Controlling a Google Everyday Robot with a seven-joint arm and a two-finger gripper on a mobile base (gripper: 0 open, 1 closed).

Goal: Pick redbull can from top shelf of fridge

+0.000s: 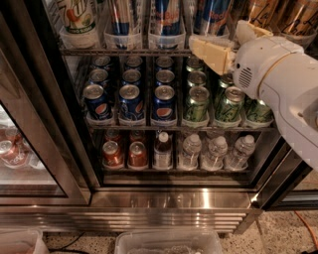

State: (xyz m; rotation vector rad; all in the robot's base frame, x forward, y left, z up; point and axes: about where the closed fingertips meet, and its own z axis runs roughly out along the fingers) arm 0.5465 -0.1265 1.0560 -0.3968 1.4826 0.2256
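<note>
Three redbull cans stand in clear trays on the top shelf [124,51] of the fridge [174,198]: one on the left [121,17], one in the middle [166,17] and one on the right [213,15]. Only their lower parts show. My gripper [226,42], cream-coloured on a white arm, is in front of the top shelf's right part, just below and right of the right redbull can. It is open and holds nothing. One finger [211,53] points left over the shelf's edge.
Pepsi cans [130,101] and green cans [196,104] fill the middle rack. Small cans and water bottles [213,151] fill the lower rack. Gold-brown tall cans [293,15] stand at the top right. The open glass door [30,149] is at right. A clear bin [169,243] lies on the floor.
</note>
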